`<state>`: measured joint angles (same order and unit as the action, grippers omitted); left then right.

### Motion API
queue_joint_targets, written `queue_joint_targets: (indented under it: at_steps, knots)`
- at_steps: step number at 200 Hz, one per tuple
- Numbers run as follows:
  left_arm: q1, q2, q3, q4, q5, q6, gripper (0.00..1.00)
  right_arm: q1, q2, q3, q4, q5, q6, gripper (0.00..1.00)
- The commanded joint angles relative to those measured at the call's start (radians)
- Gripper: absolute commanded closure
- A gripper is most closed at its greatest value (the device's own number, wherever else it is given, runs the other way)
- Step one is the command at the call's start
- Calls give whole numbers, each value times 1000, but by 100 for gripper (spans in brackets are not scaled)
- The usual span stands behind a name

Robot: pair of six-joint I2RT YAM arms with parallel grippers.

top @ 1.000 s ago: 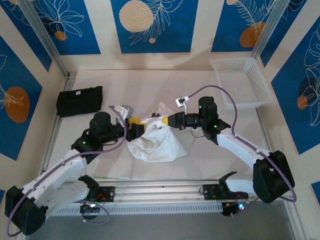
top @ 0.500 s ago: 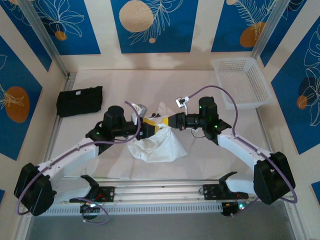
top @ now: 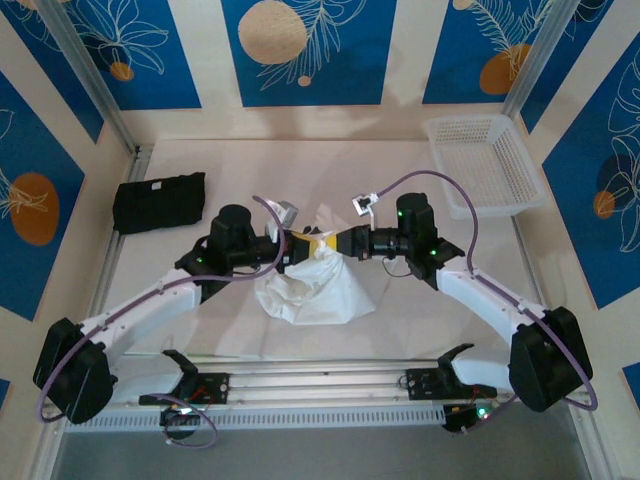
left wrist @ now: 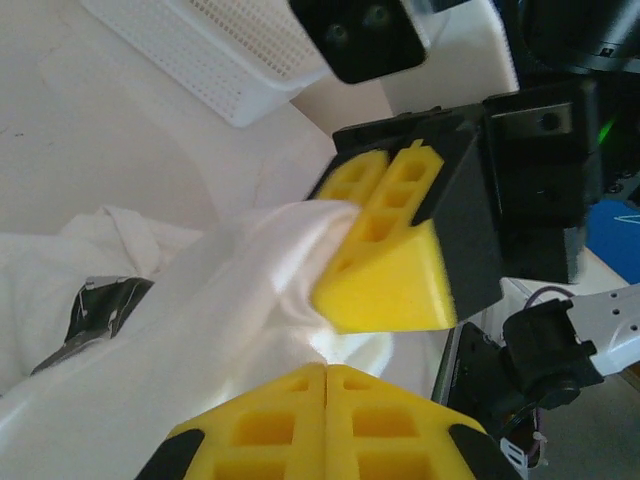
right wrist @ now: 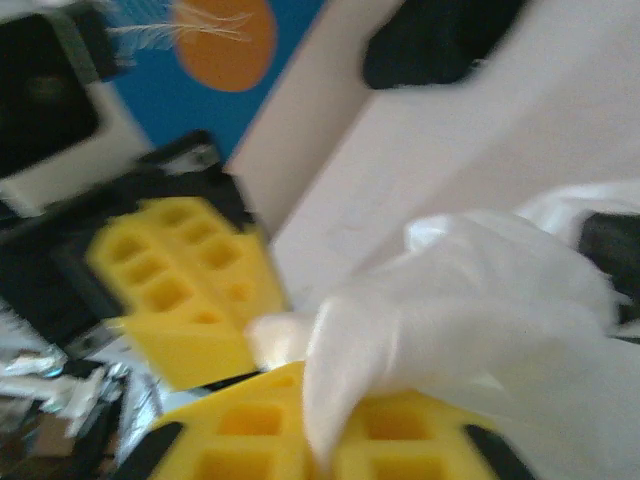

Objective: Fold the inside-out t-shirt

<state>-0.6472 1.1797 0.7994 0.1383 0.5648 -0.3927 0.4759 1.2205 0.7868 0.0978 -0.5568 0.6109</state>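
White cloth, thin and limp: the t-shirt (top: 315,285) lies bunched mid-table. The left gripper (top: 303,240) and right gripper (top: 330,241) both clamp its raised twelve-o'clock fold. It probably handles light and floppy, so the hem corners look best to take hold of.

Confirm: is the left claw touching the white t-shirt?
Touching. In the left wrist view the left claw is shut, and the t-shirt cloth runs straight into its closed tip, pinched there with no gap.
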Motion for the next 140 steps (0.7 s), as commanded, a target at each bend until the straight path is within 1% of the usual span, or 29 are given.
queue_joint_targets:
  at_steps: [1, 11, 24, 41, 64, 85, 104, 117, 129, 140]
  knots:
    - [-24, -67, 61, 3, -35, -48, 100, 24, -2, 128, -307, 299, -78, 72]
    - [-58, -94, 95, -37, -86, -54, 100, 26, -3, 158, -370, 367, -108, 68]
    - [-112, -112, 148, -106, -176, -46, 100, 33, -32, 165, -396, 417, -144, 64]
    - [-162, -104, 199, -163, -259, -47, 100, 42, -99, 155, -401, 442, -202, 61]
    - [-187, -74, 228, -205, -332, -53, 100, 70, -214, 107, -368, 428, -280, 58]
    - [-193, -53, 240, -200, -347, -65, 100, 117, -309, 21, -295, 382, -312, 55]
    - [-197, -40, 246, -186, -343, -71, 100, 172, -351, -52, -212, 370, -315, 51]
    - [-200, -34, 249, -180, -339, -76, 100, 208, -345, -95, -136, 388, -298, 45]
    - [-200, -32, 248, -174, -335, -78, 100, 233, -314, -115, -72, 411, -274, 43]
    - [-200, -34, 247, -167, -331, -81, 100, 255, -268, -109, -39, 458, -259, 42]
